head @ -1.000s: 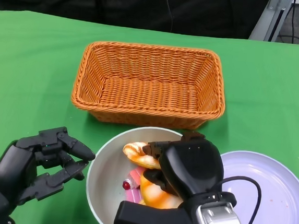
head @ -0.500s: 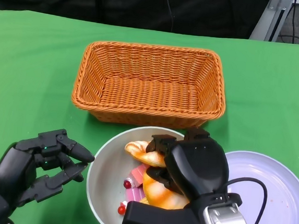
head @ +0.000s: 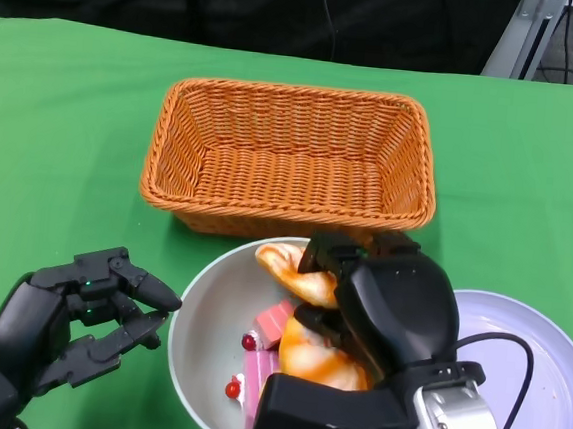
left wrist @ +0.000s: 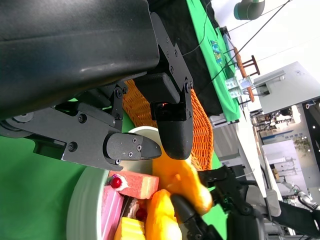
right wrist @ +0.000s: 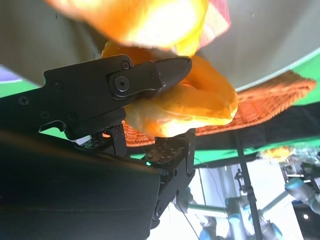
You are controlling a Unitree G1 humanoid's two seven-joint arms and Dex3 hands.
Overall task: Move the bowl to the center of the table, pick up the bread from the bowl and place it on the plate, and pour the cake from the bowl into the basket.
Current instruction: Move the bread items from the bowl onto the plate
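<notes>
**Bread grasped above bowl**

Bread sits clamped in the fingers of the right hand, over the far part of the bowl. The bowl stands at the near edge of the tabletop, just in front of the basket, with the plate touching or overlapping its right side. Pink cake and a second orange bread piece lie inside the bowl. The left hand sits just left of the bowl, fingers closed, grasping nothing.
</notes>
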